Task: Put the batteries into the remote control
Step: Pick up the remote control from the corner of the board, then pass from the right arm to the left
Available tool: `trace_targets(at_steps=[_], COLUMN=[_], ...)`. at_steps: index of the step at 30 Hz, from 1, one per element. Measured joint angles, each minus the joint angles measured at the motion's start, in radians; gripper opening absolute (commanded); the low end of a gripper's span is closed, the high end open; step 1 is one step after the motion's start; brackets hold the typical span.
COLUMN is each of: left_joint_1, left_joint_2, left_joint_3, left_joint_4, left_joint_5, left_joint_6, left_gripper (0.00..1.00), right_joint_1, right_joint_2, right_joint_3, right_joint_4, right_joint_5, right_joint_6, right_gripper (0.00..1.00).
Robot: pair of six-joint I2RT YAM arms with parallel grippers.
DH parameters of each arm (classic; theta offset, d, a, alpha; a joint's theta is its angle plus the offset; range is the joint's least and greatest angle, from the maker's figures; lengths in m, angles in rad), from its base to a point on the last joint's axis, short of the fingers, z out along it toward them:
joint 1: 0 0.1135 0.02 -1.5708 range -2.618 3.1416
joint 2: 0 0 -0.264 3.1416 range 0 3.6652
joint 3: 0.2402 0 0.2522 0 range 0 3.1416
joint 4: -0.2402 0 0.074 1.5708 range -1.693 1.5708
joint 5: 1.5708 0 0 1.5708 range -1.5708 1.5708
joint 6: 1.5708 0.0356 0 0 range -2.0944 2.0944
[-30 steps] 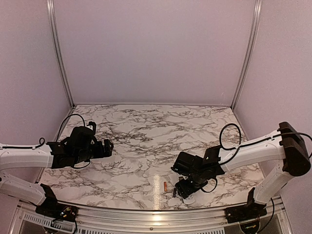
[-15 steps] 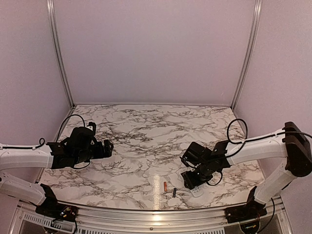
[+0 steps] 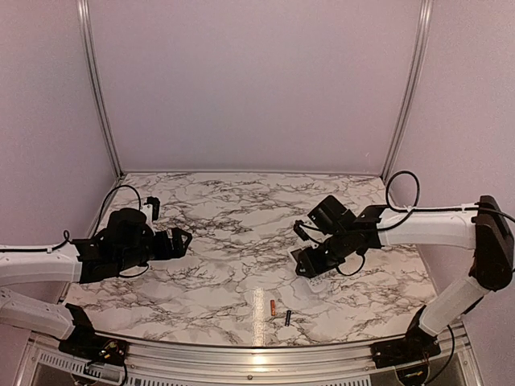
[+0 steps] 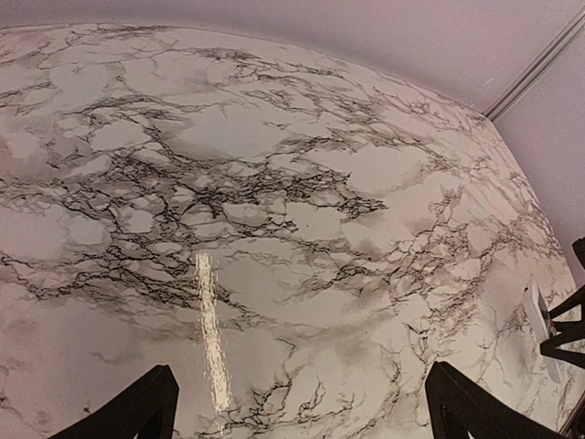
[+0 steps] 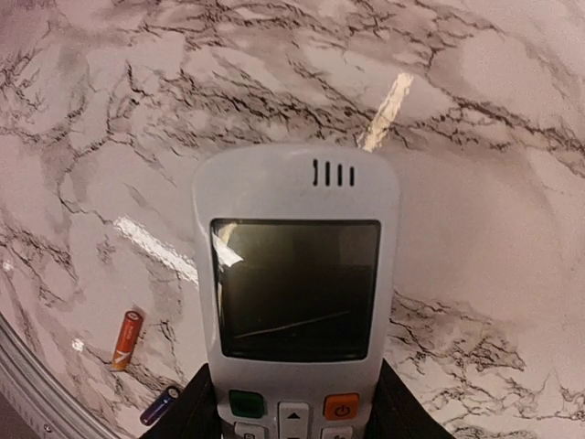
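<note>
My right claw (image 5: 300, 407) grips the remote control (image 5: 297, 274) by its button-end flanks, screen upward at frame centre, apparently clear of the bench (image 5: 475, 110); light, rigid, slick plastic, best pinched across the sides; batteries (image 5: 126, 338) lie lower left.

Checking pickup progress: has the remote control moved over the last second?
Yes. Held in the right tool, the remote control has moved back and away from the batteries.

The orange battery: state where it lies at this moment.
In the top view the orange battery lies on the marble table near its front edge, just left of the black battery.
</note>
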Motion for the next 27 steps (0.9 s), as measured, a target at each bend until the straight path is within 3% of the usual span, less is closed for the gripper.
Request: trace_targets(at_steps=[6,16,21,27], left_joint_1=[0.0,-0.072,-0.151,-0.266], left_joint_2=[-0.073,-0.136,-0.084,0.071], left_joint_3=[-0.031,-0.086,-0.084,-0.024], left_joint_4=[0.127,0.429,0.593,0.674], left_joint_5=[0.107,0.324,0.382,0.404], left_joint_6=[0.027,0.041,0.055,0.082], left_gripper=[0.99,0.99,0.99,0.98], right_joint_1=[-0.031,-0.031,-0.024,0.029], right_joint_2=[-0.013,-0.08,-0.099,-0.097], right_joint_3=[0.154,0.164,0.127,0.114], right_joint_4=[0.131,0.488,0.689,0.801], right_joint_5=[-0.133,-0.499,-0.629,-0.696], right_joint_6=[-0.05,0.005,0.077,0.114], right_gripper=[0.42,0.43,0.44,0.44])
